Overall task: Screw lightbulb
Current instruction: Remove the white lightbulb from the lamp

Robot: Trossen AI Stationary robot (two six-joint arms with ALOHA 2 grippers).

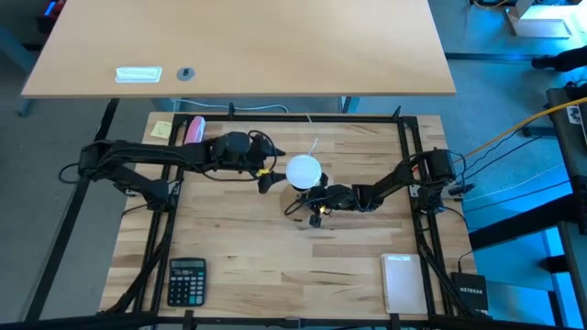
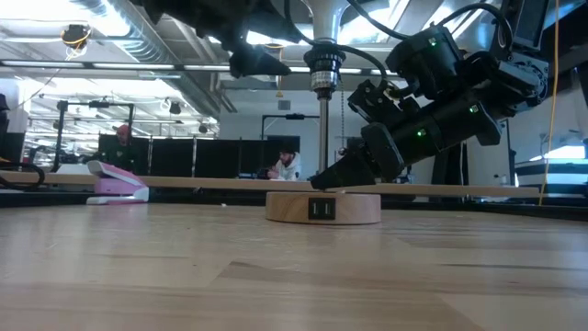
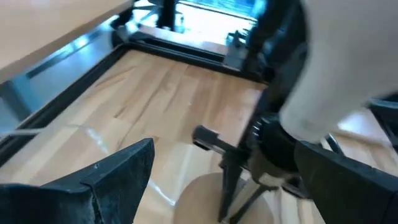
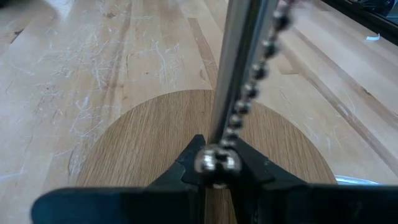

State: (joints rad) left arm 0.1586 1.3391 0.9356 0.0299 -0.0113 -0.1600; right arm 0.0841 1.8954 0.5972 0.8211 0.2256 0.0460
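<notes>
The lightbulb (image 1: pixel 304 171), a white globe, sits in the black socket (image 3: pixel 273 146) on top of a thin metal pole (image 2: pixel 323 138). The pole stands on a round wooden disc (image 2: pixel 323 208). My left gripper (image 1: pixel 270 172) is open, level with the bulb on its left; in the left wrist view its fingers (image 3: pixel 112 177) stand wide, with the lightbulb (image 3: pixel 329 81) beyond them to the upper right, not between them. My right gripper (image 4: pixel 214 171) is shut, low down at the foot of the pole. A ball chain (image 4: pixel 255 81) hangs beside the pole. My right gripper rests its shut fingertips (image 2: pixel 323 185) on the top face of the wooden disc (image 4: pixel 155 137), right beside the pole's foot. It comes slanting down from the table's right. The chain's end ball (image 4: pixel 214 163) lies at the fingertips; whether it is pinched, I cannot tell.
A calculator (image 1: pixel 186 280) lies at the near left and a white notepad (image 1: pixel 404 282) at the near right. A pink object (image 1: pixel 193 129) and a yellow note (image 1: pixel 161 129) lie at the far left. The lamp's white cord (image 1: pixel 312 124) runs toward the far edge.
</notes>
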